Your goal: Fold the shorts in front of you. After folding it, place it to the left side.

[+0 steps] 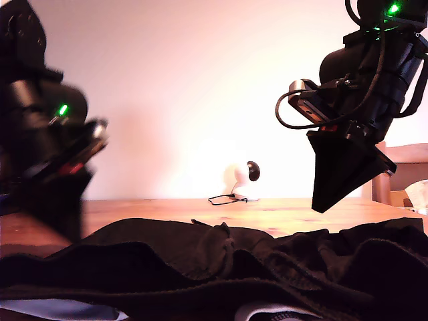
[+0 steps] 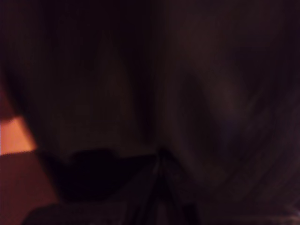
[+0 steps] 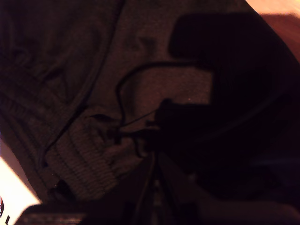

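The shorts lie in a soft, crumpled heap on the wooden table. In the exterior view they fill the low part of the picture, from about 8 o'clock round to 4 o'clock. They are black. A bit of white band peeks out under them at 6 o'clock.

My second gripper hangs in the air above the shorts, at about 1 o'clock from the middle of the heap in the exterior view. It does not touch the cloth. Its two fingers are pressed together into a dark point, and they hold nothing. The second wrist view looks down on the ribbed waistband and the thin drawstring, with a big dark shadow lying on the cloth beside them.

My first gripper is low down at about 9 o'clock from the heap in the exterior view, right by the edge of the shorts. It is blurry and dark. The first wrist view is nearly all dark cloth, very close. I cannot tell whether these fingers are apart or together, or whether they have any cloth.

Far back on the table, at 12 o'clock from the shorts, stands a small round white camera.
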Controlling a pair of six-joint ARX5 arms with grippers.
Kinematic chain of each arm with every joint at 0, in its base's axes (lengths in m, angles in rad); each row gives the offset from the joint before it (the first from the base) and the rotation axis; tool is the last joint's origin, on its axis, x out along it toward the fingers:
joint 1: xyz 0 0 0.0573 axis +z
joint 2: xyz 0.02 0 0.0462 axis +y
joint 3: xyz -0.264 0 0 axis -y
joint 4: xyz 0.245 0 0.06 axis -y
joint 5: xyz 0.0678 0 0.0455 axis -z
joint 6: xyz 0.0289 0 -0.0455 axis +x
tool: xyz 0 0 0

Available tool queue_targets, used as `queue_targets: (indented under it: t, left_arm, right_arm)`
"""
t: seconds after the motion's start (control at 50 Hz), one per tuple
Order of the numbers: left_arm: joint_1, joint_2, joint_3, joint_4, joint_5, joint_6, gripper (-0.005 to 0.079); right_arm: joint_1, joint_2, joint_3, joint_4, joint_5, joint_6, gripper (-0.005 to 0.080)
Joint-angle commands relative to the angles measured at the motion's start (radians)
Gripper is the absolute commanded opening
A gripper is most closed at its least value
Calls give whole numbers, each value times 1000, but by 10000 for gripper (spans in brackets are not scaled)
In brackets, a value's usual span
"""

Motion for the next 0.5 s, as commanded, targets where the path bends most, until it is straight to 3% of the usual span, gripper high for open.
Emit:
queue_targets:
  t: [0.0,0.2,0.48]
  left_arm:
    - [-20,8,16,27,12,-26,-23]
    - [-67,19,19,106,169,-84,-23]
    - [-117,112,18,171,167,-108,-23]
  right_arm:
    - [10,-2,-15,3,-3,1,-10]
    - [10,-2,-15,23,-3,0,-10]
    - [10,-2,-15,28,-2,0,-10]
